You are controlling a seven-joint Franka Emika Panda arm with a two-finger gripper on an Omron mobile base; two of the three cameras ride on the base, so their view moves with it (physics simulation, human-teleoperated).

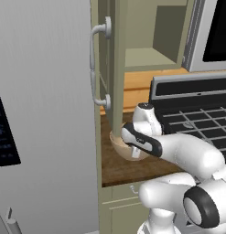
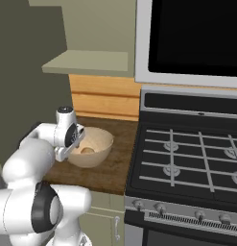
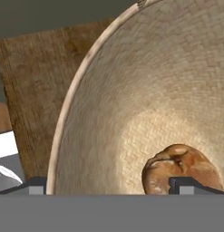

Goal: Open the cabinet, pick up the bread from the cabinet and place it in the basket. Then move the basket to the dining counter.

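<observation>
On the small brown worktop (image 2: 112, 168) beside the stove (image 2: 187, 158), the bread (image 3: 181, 170) is already lying in the basket (image 2: 98, 144); the gripper (image 3: 109, 186), spread wide and apparently holding nothing, is hovering at the rim, carrying it to the dining counter remaining

A kitchen: gas stove (image 2: 187, 158), fridge (image 1: 41, 114), wooden worktop (image 2: 115, 158).

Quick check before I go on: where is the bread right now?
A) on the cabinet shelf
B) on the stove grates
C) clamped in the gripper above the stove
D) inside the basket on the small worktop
D: the hand view shows the brown bread lying at the bottom of the basket, and the right base view shows it in that basket on the wooden worktop.
</observation>
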